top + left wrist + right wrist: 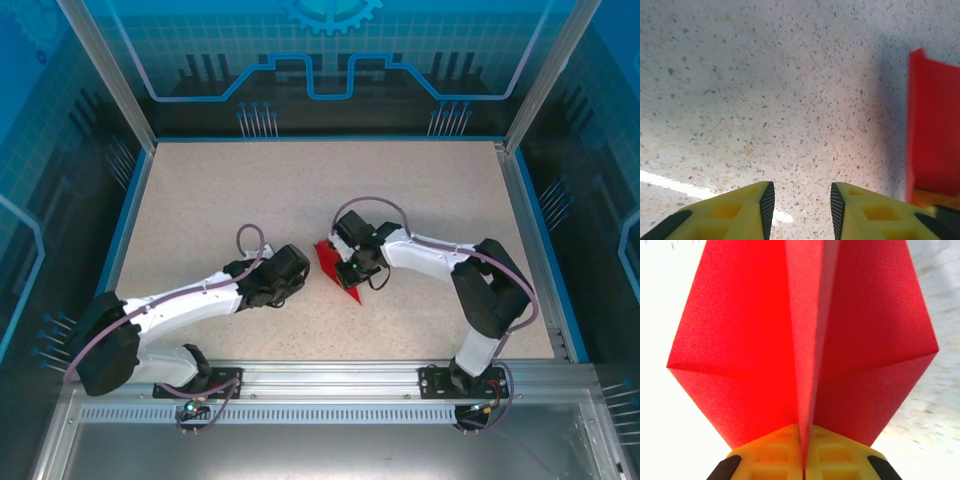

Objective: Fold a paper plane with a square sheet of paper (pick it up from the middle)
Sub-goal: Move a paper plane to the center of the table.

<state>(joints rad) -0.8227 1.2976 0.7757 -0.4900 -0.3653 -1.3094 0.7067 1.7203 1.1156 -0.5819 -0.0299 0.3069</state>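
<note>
A speckled beige table (250,190) sits inside a booth of blue printed panels (330,60), with a metal rail (330,380) along its near edge where the robot is bolted down. There is one table, and two white arms reach in over it: the left arm (180,305) lies low across the near left, and the right arm (450,260) bends in from the near right, so the two meet close to the middle. Each arm carries one claw, two in all. The left claw (800,200) has its yellow fingers parted with bare table showing through the gap; it holds nothing and sits just beside the paper. The right claw (804,455) is closed, pinching the raised centre fold of the red paper (740,350) between its fingers. There is a single piece of paper. It is near the middle of the table, at the tip of the right arm; seen from above it is a small pointed shape, and whether any of it touches the table I cannot tell. By the look of it the job is well along: the sheet is no longer flat and square but creased, with a centre ridge and a flap spread to each side. What seems left is turning down the wings, sharpening the creases and setting the plane down.
</note>
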